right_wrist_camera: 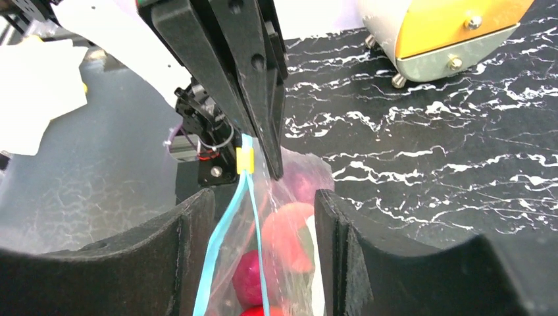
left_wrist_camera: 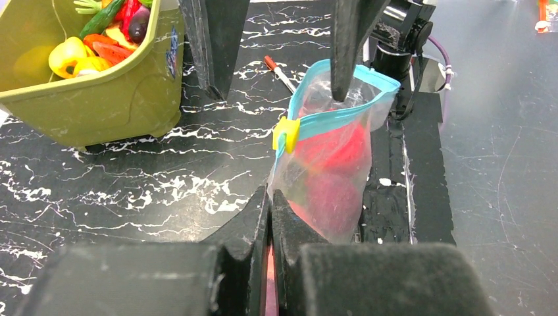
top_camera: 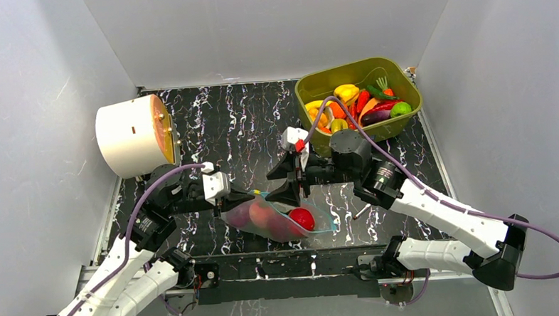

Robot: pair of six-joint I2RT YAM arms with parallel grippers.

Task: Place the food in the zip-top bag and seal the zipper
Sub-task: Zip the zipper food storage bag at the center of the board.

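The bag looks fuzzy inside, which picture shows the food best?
Left wrist view: the crinkly zip-top bag smears the red food into blotches. Right wrist view: also hazy, though the blue zipper looks crisp. Top view: sharpest, showing a round red fruit.

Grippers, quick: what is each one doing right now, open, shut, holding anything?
Left gripper: shut, pinching the edge of the zip-top bag.
Right gripper: open, its fingers on either side of the bag's top, not gripping.

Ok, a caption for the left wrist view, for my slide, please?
Left gripper pinches the bag of food; right gripper open at its zipper.
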